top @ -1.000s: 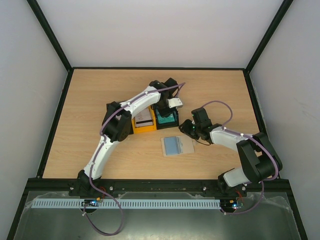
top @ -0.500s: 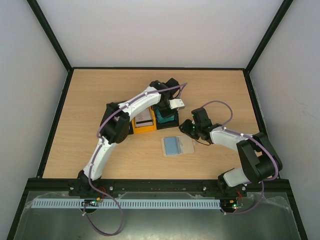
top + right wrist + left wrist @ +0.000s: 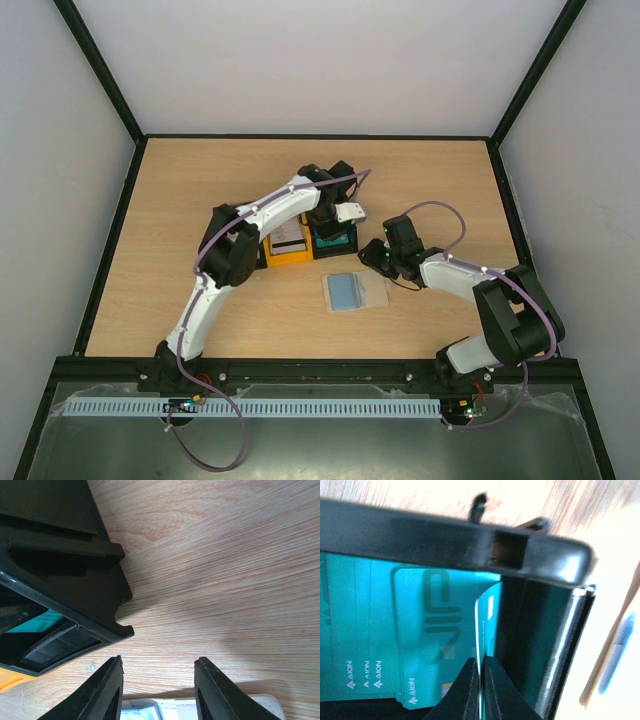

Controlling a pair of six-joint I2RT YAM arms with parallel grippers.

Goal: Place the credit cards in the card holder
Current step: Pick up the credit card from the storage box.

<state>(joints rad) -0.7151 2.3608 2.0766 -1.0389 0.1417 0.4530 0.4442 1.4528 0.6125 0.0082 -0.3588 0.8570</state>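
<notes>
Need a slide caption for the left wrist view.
Left gripper shut on one teal card, tilted up from the teal stack in the black tray.

Twin arms of one build: the left arm (image 3: 205, 300) and the right arm (image 3: 452, 272) wear smooth white shells between bulky black joint housings – each carrying a thin purple cable (image 3: 436, 204) that runs in loose loops along the links, pinned by small white fasteners. At the wrists, the right gripper (image 3: 159, 662) ends in two matte black fingers (image 3: 107, 692) with rounded tips; the left gripper (image 3: 480, 665) is black too.
</notes>
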